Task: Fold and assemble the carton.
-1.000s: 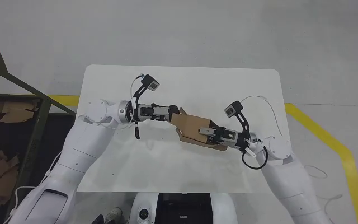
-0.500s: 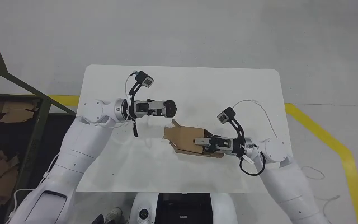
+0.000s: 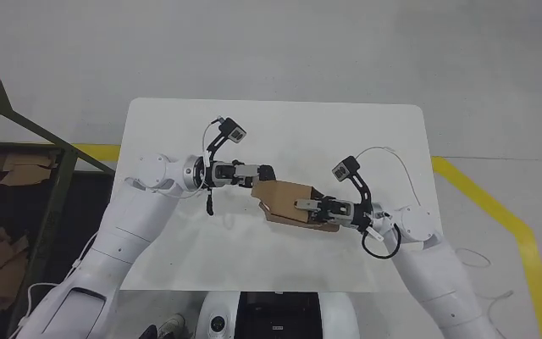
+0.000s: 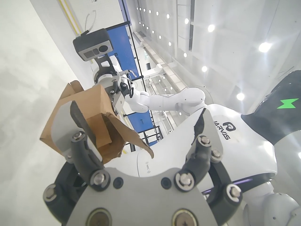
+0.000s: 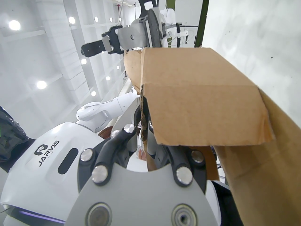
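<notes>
left gripper (image 3: 264, 173) has swung back to the carton (image 3: 286, 195) since the earlier frame. we see its jaws spread wide, one finger against the open end. right gripper (image 3: 308, 205) is clamped on the opposite end. carton sits mid-frame over the table (image 3: 169, 127). it's light cardboard that creases easily, so we'd hold walls near folds, not loose flaps.
</notes>
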`<control>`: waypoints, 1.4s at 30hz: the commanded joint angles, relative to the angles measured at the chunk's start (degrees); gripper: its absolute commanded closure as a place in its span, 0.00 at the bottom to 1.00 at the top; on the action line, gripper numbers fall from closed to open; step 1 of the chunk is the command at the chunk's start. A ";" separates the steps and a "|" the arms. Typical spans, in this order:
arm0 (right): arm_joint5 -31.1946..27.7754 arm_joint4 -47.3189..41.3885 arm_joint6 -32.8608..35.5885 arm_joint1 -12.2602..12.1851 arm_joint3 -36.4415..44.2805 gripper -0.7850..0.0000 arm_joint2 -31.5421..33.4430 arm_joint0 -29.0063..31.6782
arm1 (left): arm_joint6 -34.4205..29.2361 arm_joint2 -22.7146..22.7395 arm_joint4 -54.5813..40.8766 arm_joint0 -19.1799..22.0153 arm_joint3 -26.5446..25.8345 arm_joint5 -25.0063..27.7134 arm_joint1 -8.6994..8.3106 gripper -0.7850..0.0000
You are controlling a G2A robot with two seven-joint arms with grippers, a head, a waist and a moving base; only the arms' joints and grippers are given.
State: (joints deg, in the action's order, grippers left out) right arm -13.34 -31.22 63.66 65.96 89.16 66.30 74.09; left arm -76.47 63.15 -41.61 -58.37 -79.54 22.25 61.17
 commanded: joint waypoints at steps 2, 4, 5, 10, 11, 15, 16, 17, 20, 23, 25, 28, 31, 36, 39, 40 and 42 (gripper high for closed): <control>-0.12 0.19 -0.72 0.06 -0.27 1.00 -0.36 -0.20 | -0.05 -0.88 -0.18 0.22 0.08 0.27 0.30 0.00; -0.23 0.24 -1.01 0.07 -0.30 1.00 -0.47 -0.24 | 0.08 -1.23 0.41 0.50 0.28 0.36 0.43 0.00; -0.25 0.26 -1.08 0.07 -0.26 1.00 -0.52 -0.24 | 0.17 -1.35 0.52 0.62 0.38 0.40 0.49 0.00; -0.32 0.09 -1.19 -0.01 -0.06 1.00 -0.42 -0.18 | 0.89 -0.85 1.54 1.12 0.92 0.84 0.54 0.00; -0.32 0.00 -1.17 -0.04 -0.07 1.00 -0.30 -0.14 | 1.27 -0.40 2.18 1.12 0.97 1.18 0.46 0.00; -0.43 -0.77 -0.84 -0.23 -0.21 1.00 0.50 0.13 | 2.42 1.81 4.06 0.24 0.11 1.77 -0.04 0.00; -0.43 -0.90 -0.69 -0.28 -0.19 1.00 0.72 0.22 | 2.73 2.41 5.11 0.00 -0.19 1.75 -0.22 0.00; -0.40 -1.01 -0.54 -0.34 -0.15 1.00 0.94 0.31 | 3.08 2.92 6.38 -0.25 -0.57 1.64 -0.39 0.00; -0.08 -0.92 -0.36 -0.52 0.13 1.00 1.47 0.60 | 4.02 3.97 10.63 -0.95 -2.14 0.79 -0.86 0.00; 1.01 -0.13 -0.17 -0.71 0.51 1.00 1.72 0.70 | 3.71 3.95 16.00 -1.33 -4.26 -0.23 -1.25 0.00; 1.63 0.51 -0.25 -0.79 0.90 1.00 1.70 0.77 | 3.45 3.56 18.73 -1.51 -5.64 -1.02 -1.40 0.00; 2.29 1.19 -0.56 -0.86 1.34 1.00 1.47 0.85 | 3.26 3.01 20.47 -1.57 -6.89 -2.01 -1.49 0.00; 2.64 1.72 -0.97 -0.88 1.62 1.00 1.15 0.87 | 3.62 2.71 22.28 -1.17 -7.29 -2.86 -1.57 0.00; 2.38 1.25 -1.02 -1.00 2.30 1.00 1.39 1.19 | 4.96 2.81 24.93 -0.84 -7.48 -4.62 -1.78 0.00; 2.23 -0.06 -0.07 -1.14 2.77 1.00 1.88 1.63 | 4.49 2.76 25.60 -0.98 -7.61 -5.43 -1.94 0.00; 2.22 -0.67 0.49 -1.19 2.77 1.00 2.09 1.69 | 4.34 2.59 25.83 -1.03 -7.62 -5.74 -1.97 0.00; 2.20 -1.42 0.98 -1.28 2.69 1.00 2.47 1.79 | 4.13 2.07 26.26 -1.04 -7.62 -6.33 -1.97 0.00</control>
State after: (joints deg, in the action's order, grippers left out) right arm -11.13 -32.23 64.38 64.72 91.89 68.57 75.83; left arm -72.24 65.55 -15.58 -59.41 -87.16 16.26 59.20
